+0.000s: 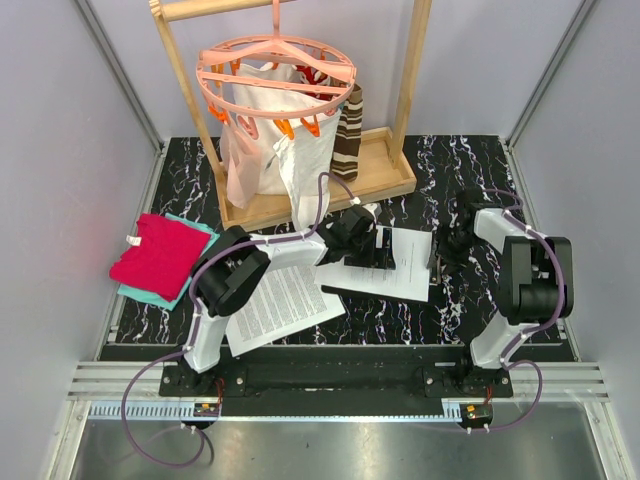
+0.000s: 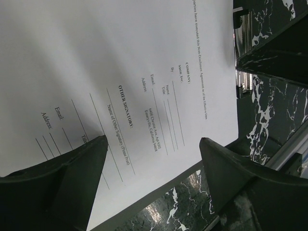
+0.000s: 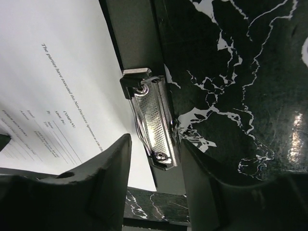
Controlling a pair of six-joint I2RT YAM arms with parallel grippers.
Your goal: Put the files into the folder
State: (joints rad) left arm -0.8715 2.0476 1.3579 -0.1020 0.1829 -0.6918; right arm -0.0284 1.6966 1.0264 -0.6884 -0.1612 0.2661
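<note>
White files (image 2: 144, 57) lie on the folder (image 3: 134, 38) under the left tool (image 2: 154, 140), jaws apart.

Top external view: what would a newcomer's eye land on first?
Probably the pink round clip hanger on the wooden rack at the back, white cloths hanging under it. Next the red cloth at the left, bright against the black marbled table, and the white printed sheets at centre.
</note>
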